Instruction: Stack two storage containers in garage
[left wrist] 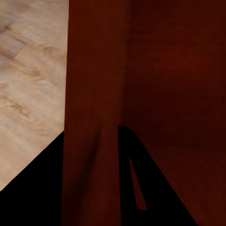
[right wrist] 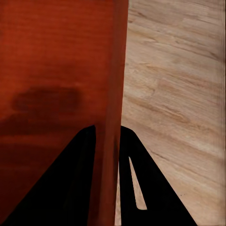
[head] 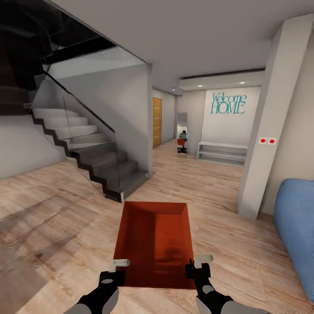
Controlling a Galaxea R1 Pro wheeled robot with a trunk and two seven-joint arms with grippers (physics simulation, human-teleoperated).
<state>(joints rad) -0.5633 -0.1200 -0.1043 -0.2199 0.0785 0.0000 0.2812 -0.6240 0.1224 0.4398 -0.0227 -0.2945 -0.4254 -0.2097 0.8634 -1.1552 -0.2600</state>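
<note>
Orange-red box: one storage container sits out in front of the robot in the head view, open top facing up, nothing inside, carried above the pale wood-plank floor.
Left gripper: left gripper is at the near left corner of the box. In the left wrist view the dark fingers straddle the container's side wall, one on each side, so it's clamped on that wall.
Right gripper: right gripper is on the near right corner, same deal. The right wrist view shows the box wall running down between the two black fingers, pinched tight, with the plank floor off to the outer side.
Inside of the box: flat red bottom with a darker smudge of shadow, plain walls.
Room: living room, white walls, grey stairs with a glass rail climbing on the left.
Right side: edge of a blue sofa just beside a white pillar that has two little red switches on it.
Far end: teal "Welcome HOME" lettering on the back wall, a low white bench shelf under it, a wooden door down the hallway.
Also back there: something small, red and black, standing on the floor near the hallway; too small to say what it is.
</note>
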